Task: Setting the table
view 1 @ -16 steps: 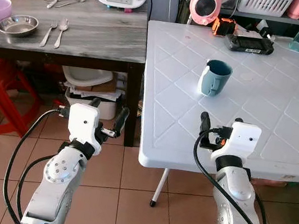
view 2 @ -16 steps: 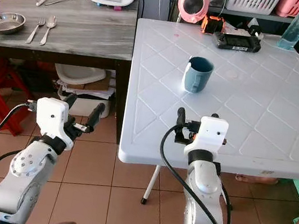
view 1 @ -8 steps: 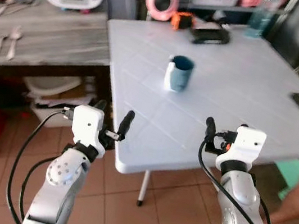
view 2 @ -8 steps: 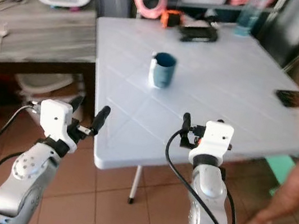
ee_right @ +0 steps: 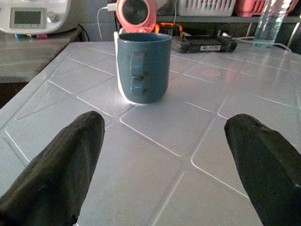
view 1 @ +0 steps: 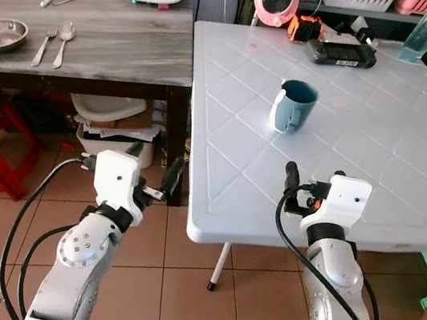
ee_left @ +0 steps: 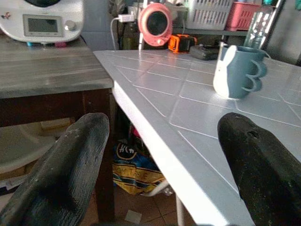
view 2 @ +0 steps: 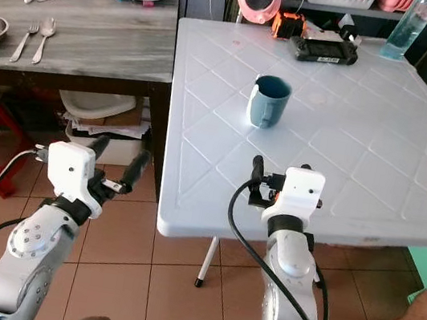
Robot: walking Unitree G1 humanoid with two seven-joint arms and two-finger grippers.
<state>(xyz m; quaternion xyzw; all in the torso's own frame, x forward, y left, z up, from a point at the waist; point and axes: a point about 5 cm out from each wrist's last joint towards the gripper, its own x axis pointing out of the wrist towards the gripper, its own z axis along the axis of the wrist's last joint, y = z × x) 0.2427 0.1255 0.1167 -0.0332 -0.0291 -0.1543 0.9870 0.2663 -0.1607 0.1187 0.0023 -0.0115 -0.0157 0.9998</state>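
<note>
Both grippers empty, fingers apart: right gripper (view 1: 312,176) over the white desk (view 1: 411,143) edge, short of the blue mug (view 1: 294,105); left gripper (view 1: 151,168) off the desk beside its corner. Risk: nudging the mug on approach. Versus earlier, my head view swung; mug unmoved.

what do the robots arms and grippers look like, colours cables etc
Both arms are silver-grey metal with rounded joint housings, each topped by a boxy white wrist block. The left gripper and right gripper each have two long black fingers; close up, the fingers are matte, thick and blunt-tipped. Black cables loop from each wrist block down along the forearm. The right wrist block carries a small orange-red part.
</note>
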